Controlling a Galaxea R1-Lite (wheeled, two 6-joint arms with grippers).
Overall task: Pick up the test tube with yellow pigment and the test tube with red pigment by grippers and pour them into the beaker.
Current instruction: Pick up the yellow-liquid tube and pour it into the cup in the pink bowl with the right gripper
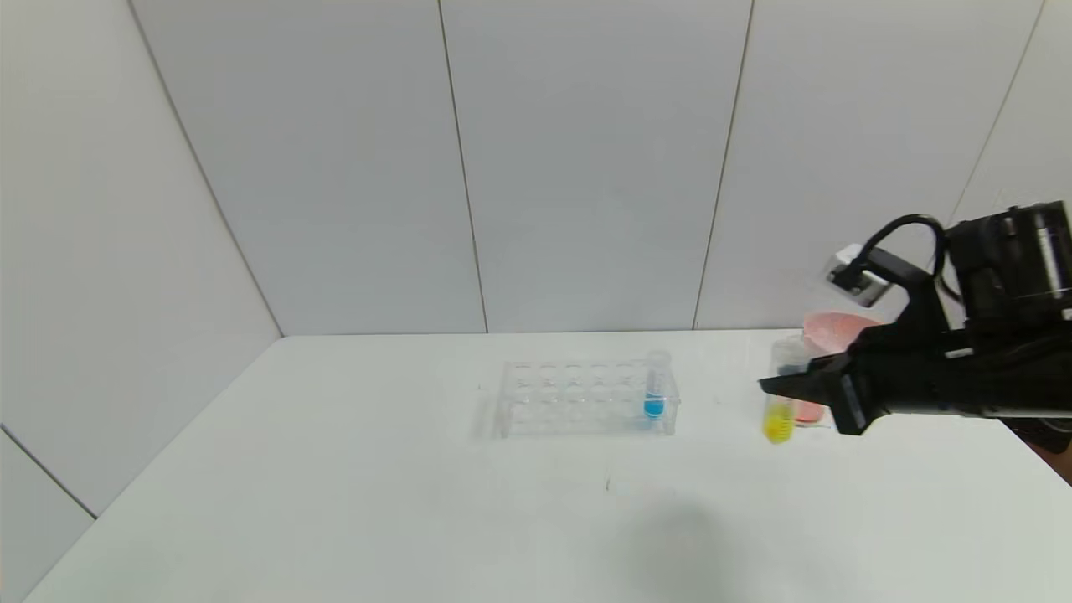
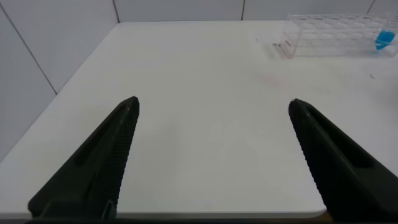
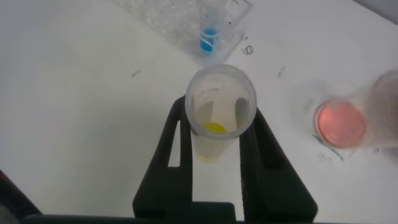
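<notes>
My right gripper [image 1: 775, 387] is shut on the test tube with yellow pigment [image 1: 779, 423] and holds it upright well above the table at the right. In the right wrist view the gripper [image 3: 217, 111] clamps the tube [image 3: 214, 134] below its open rim, and yellow liquid shows at the bottom. The beaker [image 1: 809, 411] stands just behind the tube, with pink-red liquid in it; it also shows in the right wrist view [image 3: 341, 121]. The test tube with red pigment is not in view. My left gripper [image 2: 214, 106] is open and empty over the table's left part.
A clear tube rack [image 1: 578, 398] stands mid-table with a blue-liquid tube [image 1: 654, 394] at its right end; both show in the left wrist view [image 2: 329, 34]. A pink bowl [image 1: 837, 331] sits behind the beaker. The table's front edge lies close under the left gripper.
</notes>
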